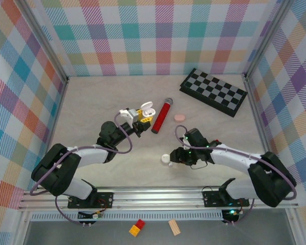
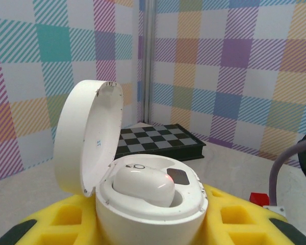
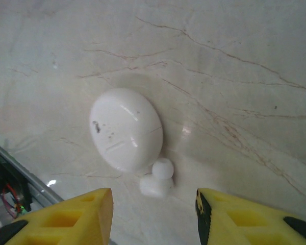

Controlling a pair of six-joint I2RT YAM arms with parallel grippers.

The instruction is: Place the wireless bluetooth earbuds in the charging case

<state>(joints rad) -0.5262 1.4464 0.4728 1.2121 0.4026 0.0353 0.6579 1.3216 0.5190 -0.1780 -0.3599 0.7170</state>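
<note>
The marble-patterned table (image 1: 92,102) is walled by plaid panels (image 1: 20,87) on three sides and ends at a metal rail (image 1: 158,193) on the near edge. A folded checkerboard (image 1: 213,92) takes the far right corner; the far left lies bare.

The left pincer (image 1: 138,118) is pinching an open charging case (image 2: 148,204), lid tipped back to the left. One white seated earbud (image 2: 143,185) with a red light lies in one well; the well beside it is only partly seen. Just right of this case in the top view lies a red microphone (image 1: 161,116), then a pinkish oval (image 1: 179,117) too small to identify.

The right pincer (image 3: 154,219) is spread, hanging above the table near the rail — its yellow fingers (image 3: 86,217) are cut off by the bottom of the wrist view. Past them rests a closed white case (image 3: 126,128), scuffed, with a loose earbud (image 3: 158,178) touching its near side. This bud shows two lobes; whether it is one piece or two cannot be told.

Count: two white cases, two earbuds made out, one microphone, one checkerboard. Below the rail lie a red-and-yellow block (image 1: 137,227) and a wooden block (image 1: 174,227) — off the table.
</note>
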